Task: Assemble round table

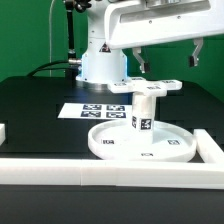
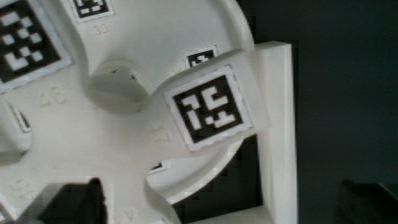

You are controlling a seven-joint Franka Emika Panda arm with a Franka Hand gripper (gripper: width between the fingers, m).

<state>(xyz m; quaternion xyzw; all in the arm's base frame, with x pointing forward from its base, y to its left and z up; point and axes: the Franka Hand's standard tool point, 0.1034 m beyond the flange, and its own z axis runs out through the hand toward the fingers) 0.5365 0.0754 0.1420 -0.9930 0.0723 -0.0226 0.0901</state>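
Note:
The large round rimmed disc [image 1: 112, 143] lies flat on the black table near the front. The short thick cylinder [image 1: 145, 112] stands upright on it, with tags on its side. The cross-shaped piece [image 1: 152, 89] sits on top of the cylinder. My gripper [image 1: 168, 56] hangs a little above the cross-shaped piece, open and empty, with one finger over it and the other out past its side. In the wrist view the cross-shaped piece [image 2: 107, 130] fills the picture from close up with its tags, and my dark fingertips [image 2: 71, 203] show far apart at the edge.
The marker board [image 1: 92, 110] lies flat behind the disc. White border rails run along the front [image 1: 110, 172], the exterior view's right [image 1: 207, 147] and left [image 1: 3, 131]. The robot base [image 1: 102, 65] stands at the back.

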